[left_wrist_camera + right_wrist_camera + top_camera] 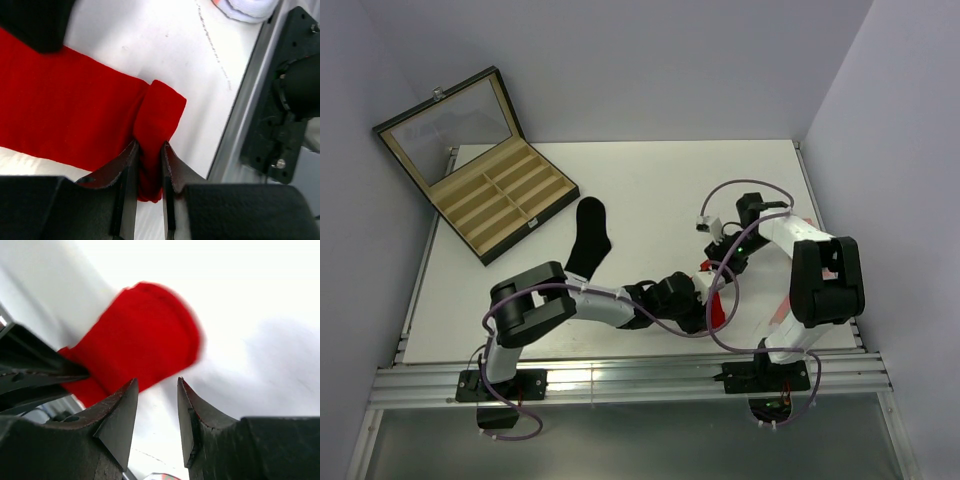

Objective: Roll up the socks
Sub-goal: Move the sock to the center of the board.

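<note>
The red sock (65, 105) lies flat on the white table, one end turned over into a small roll (159, 111). My left gripper (149, 150) is shut on that rolled end, near the table's front edge (705, 305). The red sock (722, 308) shows only as a sliver beside it in the top view. My right gripper (156, 382) is open just short of the red roll (145, 335), with nothing between its fingers; it hovers over the same spot (722, 258). The black sock (588, 238) lies flat and apart, further left on the table.
An open wooden box (490, 200) with compartments stands at the back left. A pink and white piece of fabric (247, 6) lies near the right arm's base (290, 100). The table's metal front rail (240, 110) runs close beside the roll.
</note>
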Motion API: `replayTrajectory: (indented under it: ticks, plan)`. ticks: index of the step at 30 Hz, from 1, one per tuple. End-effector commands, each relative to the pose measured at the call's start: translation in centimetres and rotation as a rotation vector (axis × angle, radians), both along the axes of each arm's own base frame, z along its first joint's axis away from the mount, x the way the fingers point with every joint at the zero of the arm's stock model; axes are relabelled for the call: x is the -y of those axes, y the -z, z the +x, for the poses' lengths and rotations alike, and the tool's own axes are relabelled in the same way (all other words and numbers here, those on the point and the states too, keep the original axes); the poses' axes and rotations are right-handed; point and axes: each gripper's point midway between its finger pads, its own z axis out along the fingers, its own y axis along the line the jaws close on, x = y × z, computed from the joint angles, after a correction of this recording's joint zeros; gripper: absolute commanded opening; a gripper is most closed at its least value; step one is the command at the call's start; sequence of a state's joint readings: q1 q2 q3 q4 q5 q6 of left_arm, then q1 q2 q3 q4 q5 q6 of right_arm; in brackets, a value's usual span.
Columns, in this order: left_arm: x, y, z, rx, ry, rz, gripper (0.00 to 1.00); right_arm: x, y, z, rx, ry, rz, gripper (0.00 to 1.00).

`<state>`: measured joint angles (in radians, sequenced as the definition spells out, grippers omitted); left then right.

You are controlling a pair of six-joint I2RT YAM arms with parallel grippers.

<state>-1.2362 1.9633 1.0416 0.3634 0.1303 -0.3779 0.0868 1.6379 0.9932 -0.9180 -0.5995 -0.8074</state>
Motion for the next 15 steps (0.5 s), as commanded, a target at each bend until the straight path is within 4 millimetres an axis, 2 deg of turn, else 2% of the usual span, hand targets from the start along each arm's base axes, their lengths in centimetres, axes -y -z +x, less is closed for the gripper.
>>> replayTrajectory:
  ticks: [1, 4, 5, 8, 15]
  plan:
    - [-2.2, 4.1, -2.2, -0.195, 0.027, 0.159, 0.11, 1.0, -0.8, 1.8, 0.077, 0.077, 0.007, 0.45]
    - [-2.4, 4.5, -1.8, -0.281, -0.012, 0.180, 0.10, 2.0, -0.9, 2.2, 0.091, 0.113, 0.005, 0.44]
    - [-2.5, 4.6, -1.7, -0.303, -0.027, 0.188, 0.10, 2.9, -0.7, 2.4, 0.095, 0.144, -0.015, 0.44]
    - [-2.8, 4.5, -0.8, -0.330, -0.058, 0.199, 0.09, 3.5, -0.3, 2.6, 0.109, 0.166, -0.053, 0.44]
    - [-2.6, 4.4, -0.7, -0.334, -0.065, 0.208, 0.09, 3.4, 0.5, 3.0, 0.048, 0.177, -0.068, 0.46]
